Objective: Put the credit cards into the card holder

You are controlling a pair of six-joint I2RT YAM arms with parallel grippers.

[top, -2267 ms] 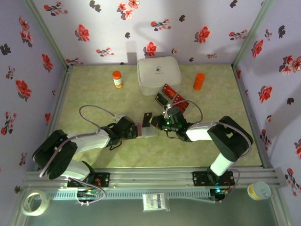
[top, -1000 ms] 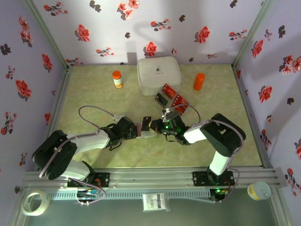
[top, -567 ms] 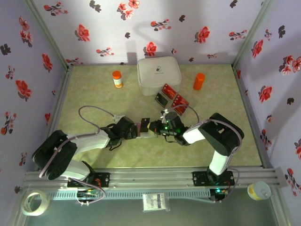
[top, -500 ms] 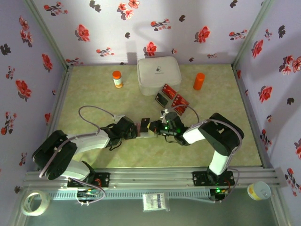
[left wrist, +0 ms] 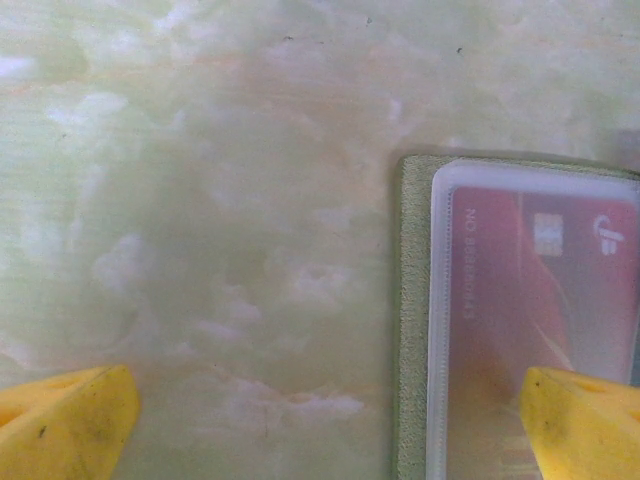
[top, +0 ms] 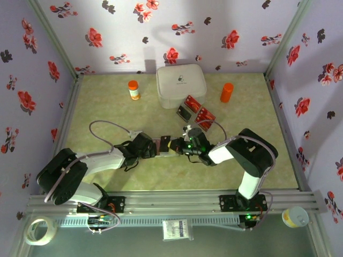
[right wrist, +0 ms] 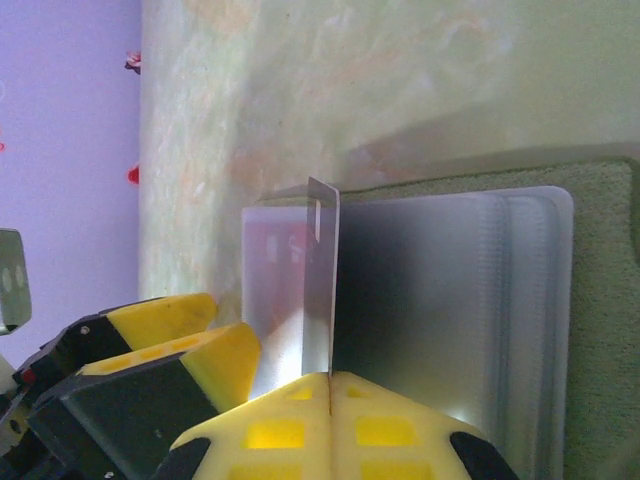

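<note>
The right tool (right wrist: 330, 378) is pinching a dark card (right wrist: 323, 285) between closed yellow fingers. The card is standing on edge and rising straight out from the fingertips. Just beyond those fingertips the card holder (right wrist: 600, 300) is lying open on the surface (right wrist: 400, 80), its olive cover showing around a stack of clear sleeves (right wrist: 440, 300). The card's far end is sitting at the sleeves' edge; whether it is entering a pocket I cannot tell.

The left tool (left wrist: 325, 420) is standing wide and gripping nothing. Between its fingers, bare surface is showing on one side and the card holder (left wrist: 410, 330) is lying on the other. A red card (left wrist: 540, 300) is already sitting inside the holder's clear sleeve. One fingertip (left wrist: 585, 420) is hanging over that sleeve, and the other is hanging over bare surface.

From above, the left tool (top: 156, 146) and the right tool (top: 174, 145) are facing each other tip to tip. The card holder (top: 166, 152) and the dark card (top: 165, 142) are sitting between them. Beyond the right tool, toward the white box (top: 181, 84), the other credit cards (top: 204, 116) are lying on the surface, well apart from the holder.
</note>
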